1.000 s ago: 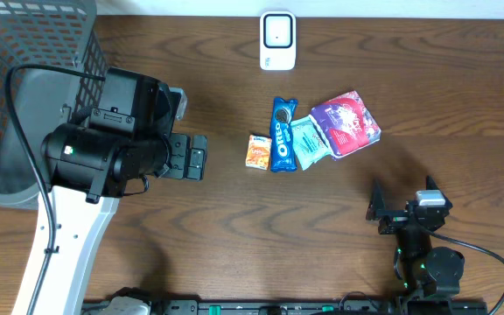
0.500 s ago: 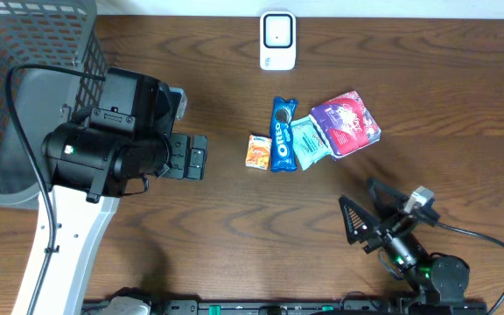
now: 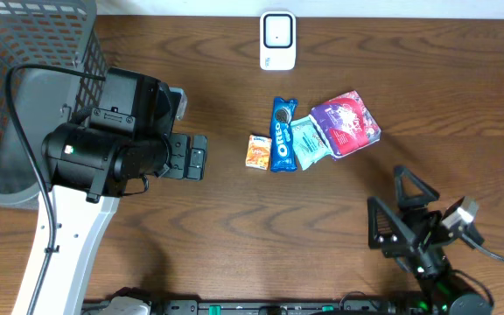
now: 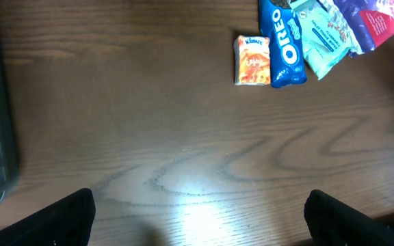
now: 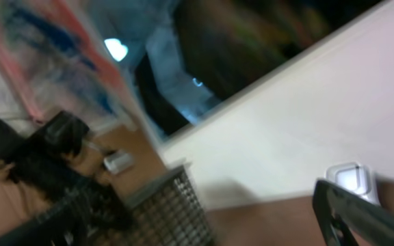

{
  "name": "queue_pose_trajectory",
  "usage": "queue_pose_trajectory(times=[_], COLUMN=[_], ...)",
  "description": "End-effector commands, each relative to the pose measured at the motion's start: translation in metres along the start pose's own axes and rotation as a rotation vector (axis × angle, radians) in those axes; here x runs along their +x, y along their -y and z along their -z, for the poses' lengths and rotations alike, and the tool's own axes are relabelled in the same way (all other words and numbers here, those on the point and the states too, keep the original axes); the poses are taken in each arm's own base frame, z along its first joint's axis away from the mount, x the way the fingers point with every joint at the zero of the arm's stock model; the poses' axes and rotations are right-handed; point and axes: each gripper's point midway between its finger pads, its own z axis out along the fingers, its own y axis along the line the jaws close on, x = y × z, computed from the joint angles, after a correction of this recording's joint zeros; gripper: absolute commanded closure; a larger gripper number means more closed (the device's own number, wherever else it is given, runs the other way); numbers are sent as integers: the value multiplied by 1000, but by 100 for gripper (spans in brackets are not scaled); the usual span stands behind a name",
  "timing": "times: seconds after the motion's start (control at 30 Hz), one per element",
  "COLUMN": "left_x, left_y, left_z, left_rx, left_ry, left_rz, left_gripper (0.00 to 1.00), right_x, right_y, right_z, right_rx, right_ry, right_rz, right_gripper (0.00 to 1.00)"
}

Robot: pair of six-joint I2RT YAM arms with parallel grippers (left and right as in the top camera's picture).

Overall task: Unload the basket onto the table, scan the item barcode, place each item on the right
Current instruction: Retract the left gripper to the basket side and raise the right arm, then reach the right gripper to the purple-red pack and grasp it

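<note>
The brown wood-grain surface [image 3: 234, 254] carries everything. At its far left corner stands one grey mesh basket [image 3: 24, 52]; the left arm [image 3: 103, 162] covers part of it, and I cannot tell what, if anything, lies inside.

The left gripper [image 4: 200, 222] hangs over bare wood, jaws spread wide with nothing between them; only the two dark fingertips [image 4: 67, 219] show in the bottom corners of the left wrist view. The right gripper [image 3: 392, 210] sits near the front right edge, tilted, its jaws also spread and empty, well apart from the goods. Its own camera gives a blurred, slanted view of a pale wall and the basket.

Four packets lie flat in one cluster near the middle of the surface, touching or overlapping side by side. From the right:
- One purple packet [image 3: 346, 122], the largest, its print too small to read.
- One pale teal packet [image 3: 309, 142], partly tucked against the purple one, its writing unreadable.
- One blue pack marked "OREO" [image 3: 282, 134] in white letters, lying lengthwise.
- One small orange packet [image 3: 258, 150], its white label reading "Kleenex" in blue letters.

No barcode shows on any upturned face. One white scanner [image 3: 277, 40] stands at the far edge, just behind the cluster and apart from it.
</note>
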Motion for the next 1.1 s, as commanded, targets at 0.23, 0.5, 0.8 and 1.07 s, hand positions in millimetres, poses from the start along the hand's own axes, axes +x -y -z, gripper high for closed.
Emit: queue_pose_trajectory(times=[0.23, 0.5, 0.8, 1.07], left_x=[-2, -2, -2, -2], left_y=[-3, -3, -3, -3], left_z=[1, 1, 1, 1], left_rx=[-14, -14, -14, -14], left_ry=[4, 4, 4, 4], left_rz=[6, 6, 6, 6], left_gripper=[2, 2, 2, 2], right_x=[-25, -20, 2, 28], right_y=[24, 92, 138, 203], right_z=[-41, -70, -104, -90], right_rx=[303, 579, 562, 669], right_ry=[-402, -799, -989, -1076], right_rz=[346, 284, 267, 147], right_gripper=[1, 1, 1, 1])
